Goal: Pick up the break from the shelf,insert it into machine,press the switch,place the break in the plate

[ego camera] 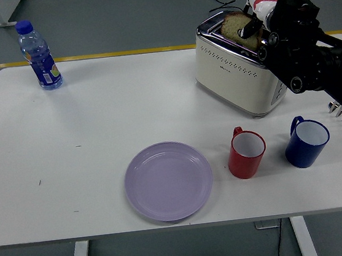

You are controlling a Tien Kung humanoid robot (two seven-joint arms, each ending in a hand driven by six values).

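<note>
Pinching bread (232, 28) w/ right hand (257, 27) at toaster (233, 74) slot, slice half in. Prob light, soft, crumbly — grip top crust edge gently, don't squeeze middle. Plate (168, 180) near front, well apart

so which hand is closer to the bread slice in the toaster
Right. The right hand is at the bread slice sticking up from the toaster, fingers on it. The left hand is not in view.

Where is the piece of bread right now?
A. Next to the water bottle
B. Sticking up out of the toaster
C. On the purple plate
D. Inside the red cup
B: the bread stands in the top slot of the toaster, with the right robot hand on it.
</note>
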